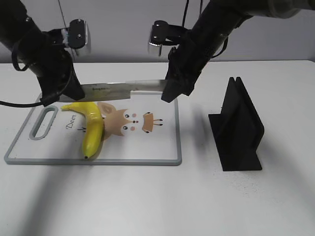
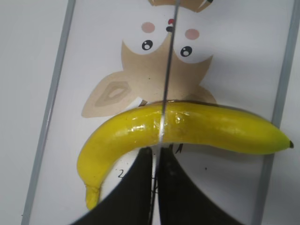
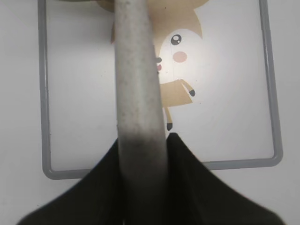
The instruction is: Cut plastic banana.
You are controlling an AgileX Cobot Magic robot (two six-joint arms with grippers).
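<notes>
The plastic banana (image 1: 93, 129) is glossy yellow and lies on the left part of a white cutting board (image 1: 147, 161) with a cartoon deer print. A knife (image 1: 118, 89) is held level just above the banana's upper end. My right gripper (image 1: 170, 93) is opening around the knife's grey handle (image 3: 138, 84). My left gripper (image 1: 61, 96) is shut on the blade's tip end. In the left wrist view the thin blade edge (image 2: 169, 56) runs across the middle of the banana (image 2: 215, 129) and into the closed jaws (image 2: 155, 152). I cannot tell whether the blade touches the banana.
A black knife stand (image 1: 238, 125) is on the table to the right of the board. The board has a grey rim (image 3: 44, 93) and a handle slot (image 1: 44, 123) at its left end. The white table surrounds the board.
</notes>
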